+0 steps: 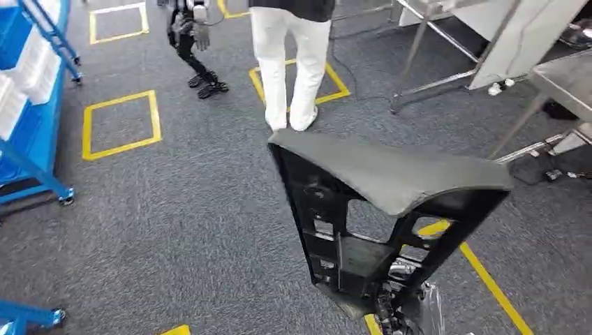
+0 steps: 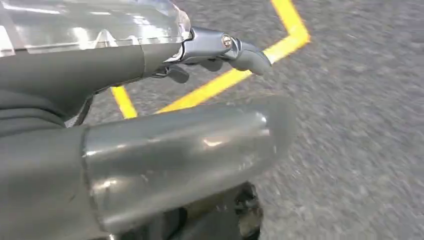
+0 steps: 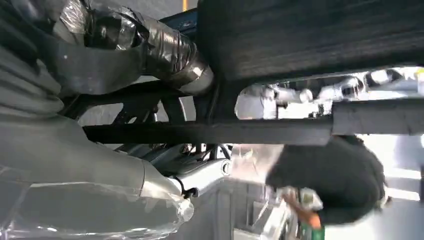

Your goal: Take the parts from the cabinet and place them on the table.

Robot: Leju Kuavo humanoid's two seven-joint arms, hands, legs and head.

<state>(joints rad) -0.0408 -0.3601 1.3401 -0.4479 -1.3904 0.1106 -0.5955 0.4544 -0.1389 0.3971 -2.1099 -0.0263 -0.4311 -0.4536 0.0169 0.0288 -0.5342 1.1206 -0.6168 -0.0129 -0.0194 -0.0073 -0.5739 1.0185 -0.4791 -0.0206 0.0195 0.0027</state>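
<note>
While the right hand (image 1: 399,307) grips the black part (image 1: 377,209) raised over the carpet, keep it level toward the table (image 1: 569,80); the left hand (image 2: 220,52) hangs open, holding nothing.

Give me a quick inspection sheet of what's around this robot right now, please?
Surface: grey carpet floor with yellow taped squares.
Job's things: large black plastic ribbed part, held up in front of the robot.
Clutter: nothing seen.
Hands: right hand grips the part's frame from below; left hand holds nothing, fingers open over the floor.
Cables: dark cable lying on the floor near the metal table legs.
Surroundings: person in white trousers standing ahead; blue shelving cart at the left; another robot's legs further off.
</note>
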